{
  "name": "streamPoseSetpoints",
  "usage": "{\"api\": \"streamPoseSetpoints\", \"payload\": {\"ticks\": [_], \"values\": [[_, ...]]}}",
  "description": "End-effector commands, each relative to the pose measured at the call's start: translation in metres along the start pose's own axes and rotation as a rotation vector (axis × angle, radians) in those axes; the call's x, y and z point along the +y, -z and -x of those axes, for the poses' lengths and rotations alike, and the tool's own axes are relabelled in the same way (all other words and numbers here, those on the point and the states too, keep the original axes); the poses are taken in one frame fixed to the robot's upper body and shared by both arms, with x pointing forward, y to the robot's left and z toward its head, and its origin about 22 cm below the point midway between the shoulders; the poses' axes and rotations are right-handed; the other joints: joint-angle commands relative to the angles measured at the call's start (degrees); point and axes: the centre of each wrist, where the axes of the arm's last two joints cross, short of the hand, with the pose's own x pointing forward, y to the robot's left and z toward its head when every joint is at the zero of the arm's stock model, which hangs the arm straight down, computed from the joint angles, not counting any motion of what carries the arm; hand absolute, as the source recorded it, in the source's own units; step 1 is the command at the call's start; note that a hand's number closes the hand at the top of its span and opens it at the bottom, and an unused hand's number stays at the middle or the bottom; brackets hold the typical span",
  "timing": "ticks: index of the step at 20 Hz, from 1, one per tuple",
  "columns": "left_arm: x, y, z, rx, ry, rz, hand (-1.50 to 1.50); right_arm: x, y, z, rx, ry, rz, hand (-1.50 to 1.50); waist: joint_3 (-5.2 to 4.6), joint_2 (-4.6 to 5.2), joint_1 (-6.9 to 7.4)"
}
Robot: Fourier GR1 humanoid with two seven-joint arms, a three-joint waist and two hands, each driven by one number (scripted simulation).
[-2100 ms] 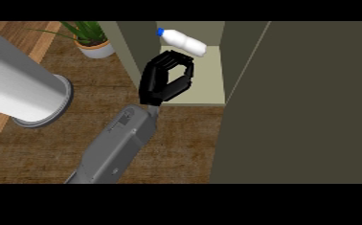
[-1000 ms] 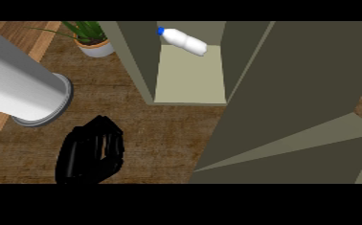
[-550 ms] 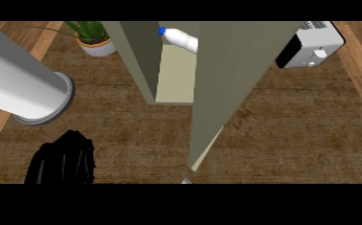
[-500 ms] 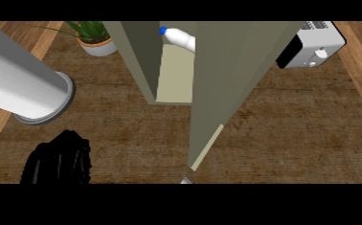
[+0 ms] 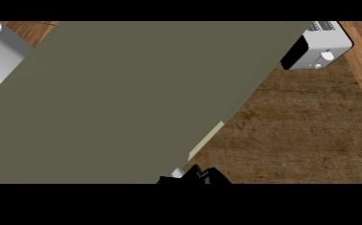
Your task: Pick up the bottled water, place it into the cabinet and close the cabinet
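The olive-grey cabinet door (image 5: 134,104) fills most of the head view and hides the cabinet's inside. The bottled water does not show. Only the top of one black hand (image 5: 201,177) shows, at the lower edge by the door's bottom corner, and I take it for my right hand. A small pale part (image 5: 177,173) sits just left of it. A thin cream strip (image 5: 206,140) runs along the door's right edge. My left hand is not in view.
A white toaster (image 5: 318,47) stands at the upper right on the wooden counter (image 5: 297,133). A bit of a pale grey cylinder (image 5: 10,56) shows at the left edge.
The door has swung from edge-on across the view and now covers the shelf and the bottle. The black hand at the lower left is gone; a hand now shows at bottom centre.
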Motion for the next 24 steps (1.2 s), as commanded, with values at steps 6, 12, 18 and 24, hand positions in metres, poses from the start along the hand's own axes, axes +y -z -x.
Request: {"api": "streamPoseSetpoints", "payload": {"ticks": [6, 12, 18, 24], "values": [[0.034, -0.017, -0.016, -0.007, 0.000, 0.007, 1.50, -0.033, 0.113, 0.028, 0.092, 0.151, 0.077, 1.50, 0.19, 0.36, -0.16], [0.036, -0.026, -0.018, 0.014, 0.001, -0.004, 1.50, -0.082, 0.150, 0.062, 0.160, 0.222, 0.033, 1.50, 0.22, 0.13, -1.38], [0.034, -0.020, -0.016, 0.007, 0.000, -0.009, 1.50, -0.129, 0.179, 0.099, 0.191, 0.175, 0.061, 1.50, 0.21, 0.41, -1.20], [0.049, -0.017, -0.037, 0.008, 0.005, 0.020, 1.50, -0.153, 0.173, 0.111, 0.192, 0.162, 0.079, 1.50, 0.21, 0.54, -0.81]]}}
